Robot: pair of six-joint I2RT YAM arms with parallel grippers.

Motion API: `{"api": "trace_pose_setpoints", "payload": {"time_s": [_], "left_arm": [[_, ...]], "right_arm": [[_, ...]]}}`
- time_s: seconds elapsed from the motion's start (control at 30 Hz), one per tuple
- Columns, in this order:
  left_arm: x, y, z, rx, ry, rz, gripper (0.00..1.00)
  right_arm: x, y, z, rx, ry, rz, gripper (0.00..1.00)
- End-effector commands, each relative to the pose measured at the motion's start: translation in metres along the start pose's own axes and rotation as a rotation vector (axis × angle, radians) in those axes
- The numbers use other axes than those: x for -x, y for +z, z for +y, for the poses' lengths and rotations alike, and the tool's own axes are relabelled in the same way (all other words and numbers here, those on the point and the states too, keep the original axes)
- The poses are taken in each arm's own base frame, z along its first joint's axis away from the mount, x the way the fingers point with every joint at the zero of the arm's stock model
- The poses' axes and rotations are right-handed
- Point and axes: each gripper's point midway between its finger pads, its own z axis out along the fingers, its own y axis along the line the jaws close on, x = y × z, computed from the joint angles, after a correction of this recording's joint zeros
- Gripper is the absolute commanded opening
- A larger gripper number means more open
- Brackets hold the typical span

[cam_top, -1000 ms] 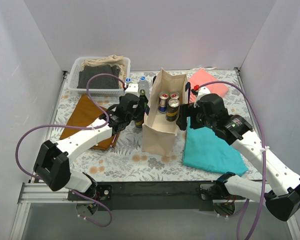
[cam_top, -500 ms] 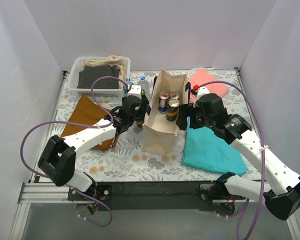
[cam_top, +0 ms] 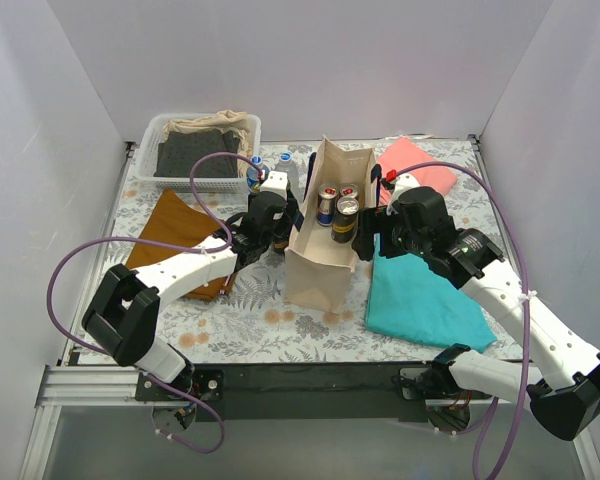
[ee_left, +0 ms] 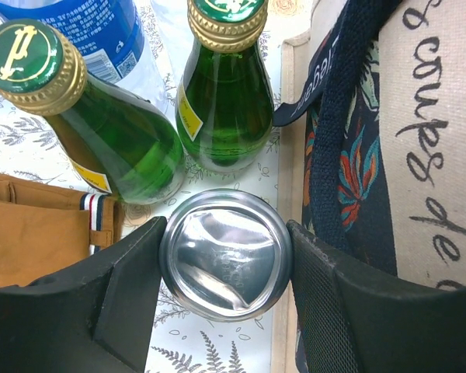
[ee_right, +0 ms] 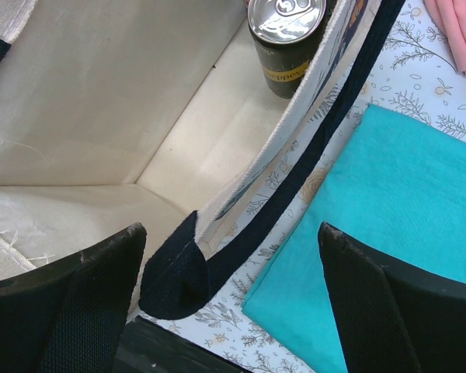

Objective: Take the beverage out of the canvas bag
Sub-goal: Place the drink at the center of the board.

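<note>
The beige canvas bag point(cam_top: 318, 268) with navy handles stands mid-table, and three cans point(cam_top: 346, 214) stand inside its far end. My left gripper point(cam_top: 279, 216) is just left of the bag, shut on a silver-ended can point(ee_left: 225, 264) next to two green glass bottles point(ee_left: 221, 93). The bag's printed side point(ee_left: 427, 155) is right beside this can. My right gripper point(cam_top: 366, 236) is open and straddles the bag's right rim. One finger is over the bag's inside point(ee_right: 140, 116) and the other over the teal cloth point(ee_right: 404, 225). A dark can point(ee_right: 286, 35) stands ahead of it.
A blue-labelled water bottle point(ee_left: 93, 31) stands behind the green bottles. A brown cloth point(cam_top: 170, 235) lies at the left and a pink cloth point(cam_top: 415, 165) at the back right. A white basket point(cam_top: 202, 150) of folded cloth stands at the back left.
My left gripper has moved away from me and slightly right with the can, closer to the bottles beside the bag. The right arm and the bag have not moved.
</note>
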Motion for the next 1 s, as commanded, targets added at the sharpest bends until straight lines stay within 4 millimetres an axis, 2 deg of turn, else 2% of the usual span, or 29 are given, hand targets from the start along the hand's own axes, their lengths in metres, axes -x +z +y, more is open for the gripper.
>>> {"api": "trace_pose_setpoints", "payload": {"time_s": [0.0,0.27,0.37,0.47,0.5,0.8,0.87,0.97], "left_arm": [[0.0414,-0.0057,-0.0049,-0.014,-0.04,-0.126,0.0],[0.0408,-0.0025,-0.0084,-0.023,-0.044,-0.119,0.04],[0.0409,-0.0001,-0.0109,-0.03,-0.043,-0.113,0.11],[0.0399,0.0015,-0.0115,-0.027,-0.042,-0.103,0.21],[0.0399,0.0013,-0.0113,-0.027,-0.04,-0.102,0.27],[0.0355,-0.0008,-0.0088,-0.02,-0.031,-0.085,0.46],[0.0359,-0.0018,-0.0083,-0.018,-0.034,-0.084,0.59],[0.0349,-0.0021,-0.0068,-0.014,-0.032,-0.079,0.63]], "right_arm": [[0.0137,-0.0043,0.0023,0.009,-0.006,-0.05,0.96],[0.0121,-0.0045,0.0018,0.008,-0.005,-0.048,0.96],[0.0129,-0.0053,0.0021,0.01,-0.003,-0.053,0.96],[0.0123,-0.0049,0.002,0.009,-0.002,-0.05,0.96],[0.0131,-0.0052,0.0027,0.011,-0.004,-0.052,0.96],[0.0115,-0.0039,0.0011,0.005,-0.005,-0.048,0.96],[0.0111,-0.004,0.0011,0.005,-0.006,-0.048,0.96],[0.0125,-0.0051,0.0002,0.0,-0.006,-0.054,0.96]]}}
